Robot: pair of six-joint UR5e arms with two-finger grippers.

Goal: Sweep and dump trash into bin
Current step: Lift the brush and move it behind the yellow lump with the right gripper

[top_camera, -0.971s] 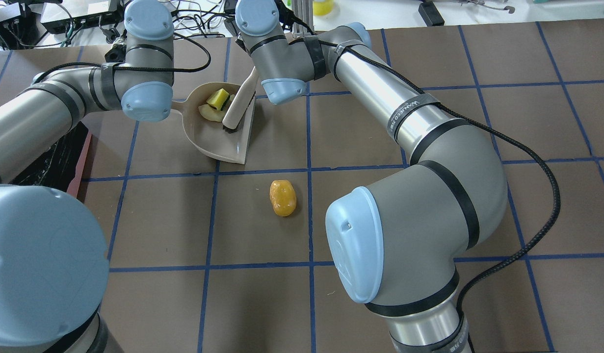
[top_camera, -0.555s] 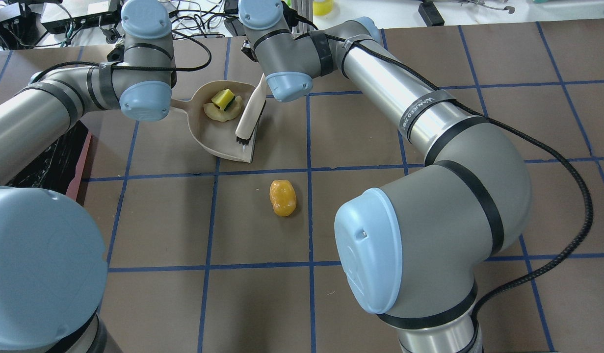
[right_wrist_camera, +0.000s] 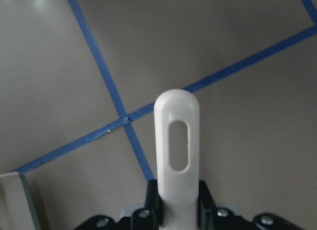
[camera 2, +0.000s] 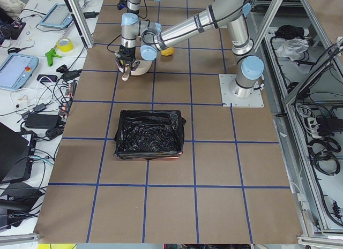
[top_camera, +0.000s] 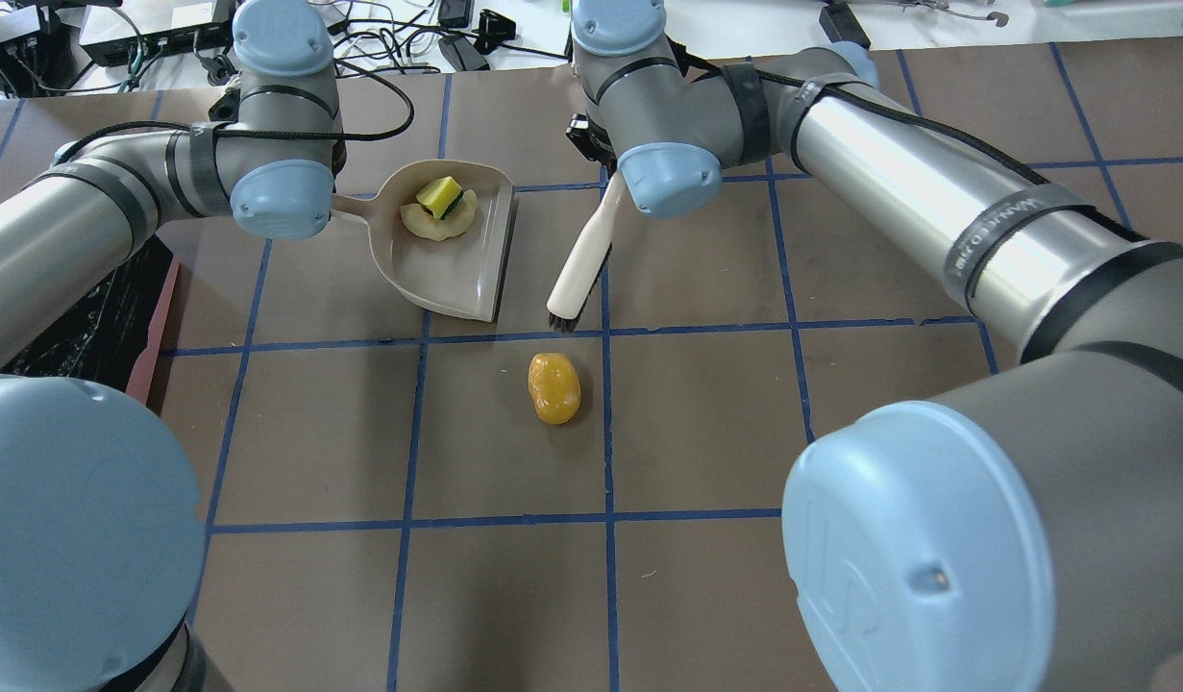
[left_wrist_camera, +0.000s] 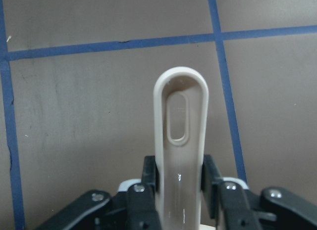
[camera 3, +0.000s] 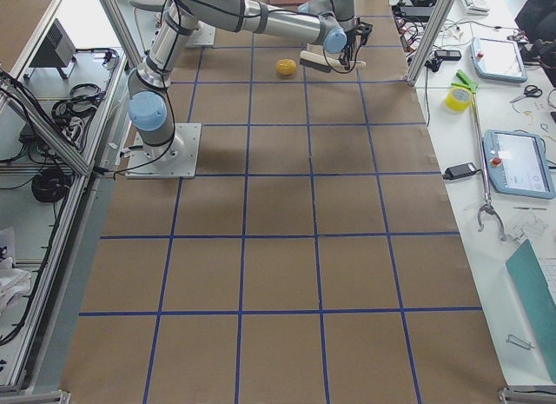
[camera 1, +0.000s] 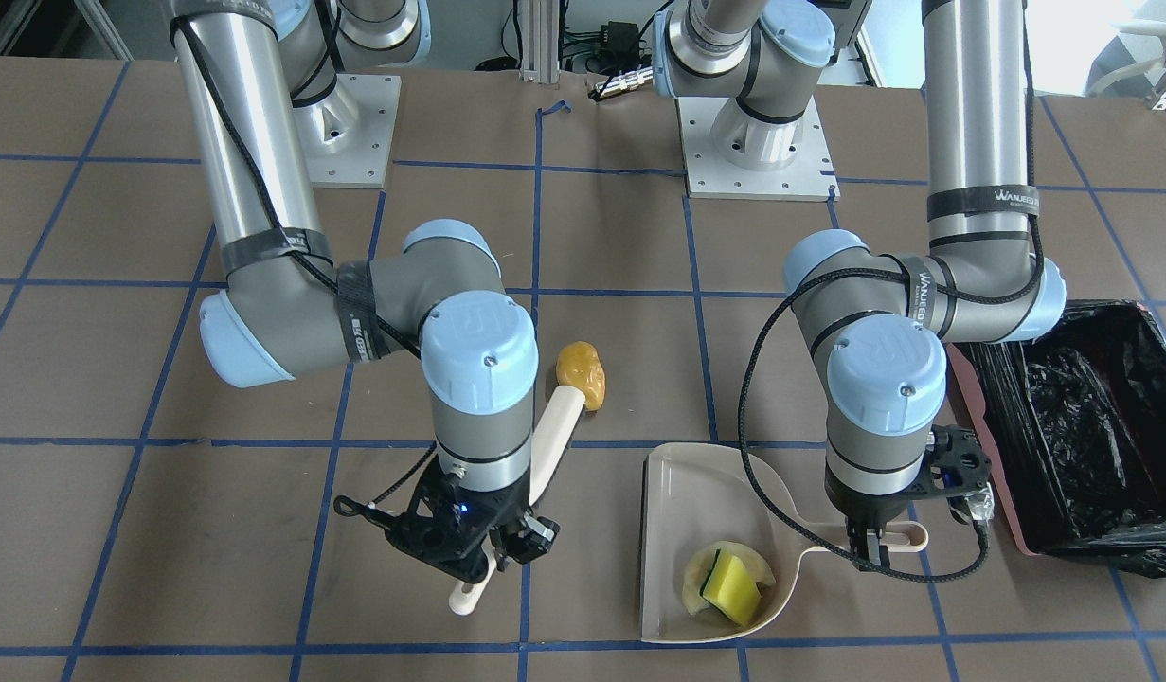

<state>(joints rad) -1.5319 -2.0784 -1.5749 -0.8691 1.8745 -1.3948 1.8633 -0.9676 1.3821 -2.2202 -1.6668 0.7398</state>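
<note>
My left gripper [camera 1: 873,547] is shut on the handle of a beige dustpan [top_camera: 449,271], as the left wrist view [left_wrist_camera: 181,190] shows. The pan is held above the table and holds the yellow sponge with a green side [top_camera: 439,195] on top of the pale beige floppy piece [top_camera: 437,224]. My right gripper [camera 1: 478,559] is shut on a cream hand brush [top_camera: 583,252], as the right wrist view [right_wrist_camera: 177,200] shows. The brush's bristles are just beyond the yellow-brown potato-like lump [top_camera: 554,387], which lies alone on the table, to the right of the pan's mouth.
The pink bin lined with a black bag [camera 1: 1085,445] stands on the robot's left side, beside the left arm, and shows at the left edge of the overhead view [top_camera: 101,317]. The brown table has a grid of blue tape lines. Cables and devices lie beyond the far edge.
My right gripper has pulled the brush out of the dustpan and swung it right, its bristles now near the potato-like lump. The dustpan has shifted slightly; the sponge and floppy piece stay inside.
</note>
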